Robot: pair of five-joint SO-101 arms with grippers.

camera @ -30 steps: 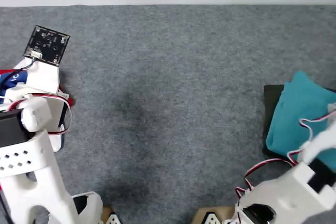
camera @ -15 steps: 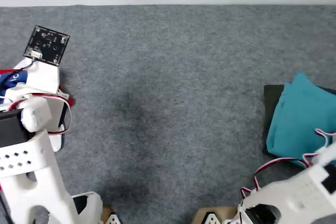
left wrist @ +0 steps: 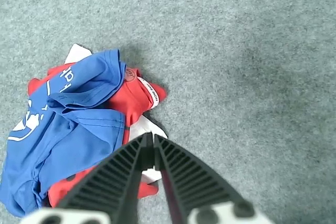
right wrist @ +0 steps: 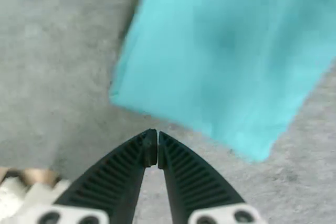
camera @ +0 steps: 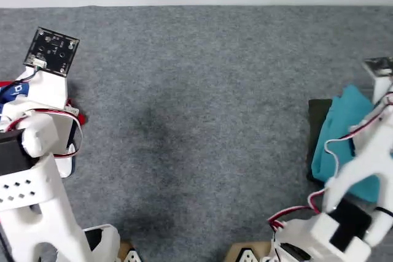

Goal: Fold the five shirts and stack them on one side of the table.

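Left tool (left wrist: 154,142), closed and empty, over the pile (left wrist: 68,129) at 9 o'clock; right tool (right wrist: 152,139) likewise by the stack (camera: 344,133) at 3. Pinch one shirt only.

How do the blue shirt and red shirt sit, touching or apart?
Touching. The left wrist view shows the blue shirt lying directly on the red shirt.

A teal shirt (camera: 342,134) is lying folded at the right edge of the table (camera: 196,90), resting on a dark shirt (camera: 316,121) whose border is showing along its inner side. The right arm (camera: 362,157) is hanging over both. At the left edge, the left arm (camera: 37,170) is covering most of a blue shirt (camera: 11,90) and a red shirt (camera: 78,117), which are peeking out beneath it.
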